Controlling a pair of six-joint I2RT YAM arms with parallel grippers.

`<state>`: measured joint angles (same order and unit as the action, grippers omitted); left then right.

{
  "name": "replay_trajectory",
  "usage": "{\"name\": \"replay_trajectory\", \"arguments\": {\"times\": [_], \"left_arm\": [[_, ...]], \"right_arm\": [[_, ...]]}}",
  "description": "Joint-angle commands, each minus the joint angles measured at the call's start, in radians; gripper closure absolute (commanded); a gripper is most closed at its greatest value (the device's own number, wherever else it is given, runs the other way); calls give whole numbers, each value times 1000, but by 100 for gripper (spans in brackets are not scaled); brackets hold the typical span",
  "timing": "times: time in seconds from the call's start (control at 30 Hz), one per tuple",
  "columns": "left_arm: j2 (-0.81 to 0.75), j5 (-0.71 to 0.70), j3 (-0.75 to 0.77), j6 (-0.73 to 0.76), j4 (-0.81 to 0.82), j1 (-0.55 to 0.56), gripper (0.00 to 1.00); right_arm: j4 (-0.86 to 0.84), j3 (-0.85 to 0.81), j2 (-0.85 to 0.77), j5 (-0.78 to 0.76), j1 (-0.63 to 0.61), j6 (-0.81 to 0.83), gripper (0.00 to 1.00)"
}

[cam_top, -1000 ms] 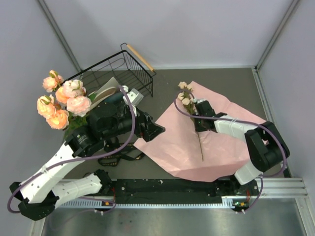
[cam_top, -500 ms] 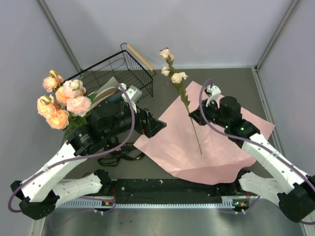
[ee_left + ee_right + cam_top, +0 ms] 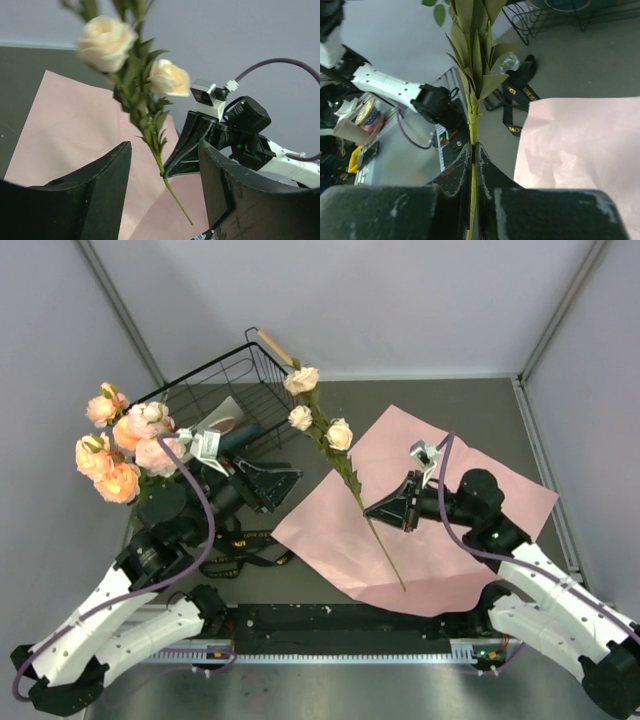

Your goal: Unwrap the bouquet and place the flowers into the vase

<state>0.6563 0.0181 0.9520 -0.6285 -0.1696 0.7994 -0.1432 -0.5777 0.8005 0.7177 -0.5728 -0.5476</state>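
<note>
The right claw [image 3: 374, 509] is closed on the thin green stem of a flower sprig [image 3: 345, 468], pinching it just below the leafy part. In the right wrist view both fingers [image 3: 455, 175] press against the stem with no gap. The sprig is held in the air over the left part of the pink paper [image 3: 470, 480]. It leans far and to the left, and its bare lower end points toward the near edge of the sheet. Three cream roses top it, and from above the farthest one sits in front of the right corner of the black wire basket [image 3: 215, 375].

The left claw [image 3: 283, 482] stands open with nothing gripped. It points right toward the sprig, close beside it but apart. In the left wrist view, the leafy stem and two roses show in the gap between its fingers, with the right claw beyond.

A bunch of peach and pink roses [image 3: 125, 445] stands upright at the far left beside the basket, its foot hidden behind the left arm. In the right wrist view, a small clear glass thing [image 3: 506, 62] sits on the table by the black ribbon [image 3: 509, 112]. It may be the vase, though it is too blurred to be sure. The pink paper lies opened flat on the right half of the table.
</note>
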Motion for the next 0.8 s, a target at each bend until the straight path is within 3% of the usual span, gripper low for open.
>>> {"name": "replay_trajectory", "arguments": {"times": [0.0, 0.2, 0.3, 0.37, 0.43, 0.57, 0.77], "left_arm": [[-14, -66, -65, -95, 128, -6, 37], [44, 32, -76, -138, 231, -14, 28], [74, 89, -74, -134, 275, -16, 21], [92, 106, -75, -132, 291, -19, 10], [109, 117, -62, -135, 285, -22, 7], [147, 155, -52, -155, 317, -38, 28], [164, 204, -67, -188, 375, -68, 40]], "right_arm": [[-133, -28, -30, 78, -19, -48, 100], [-179, -31, -26, 89, -39, -84, 100], [-193, -31, -26, 92, -47, -95, 100], [-197, -31, -24, 95, -56, -98, 100], [-200, -30, -24, 97, -64, -100, 100], [-208, -28, -24, 108, -70, -104, 100], [-213, -27, -24, 121, -73, -104, 100]]}}
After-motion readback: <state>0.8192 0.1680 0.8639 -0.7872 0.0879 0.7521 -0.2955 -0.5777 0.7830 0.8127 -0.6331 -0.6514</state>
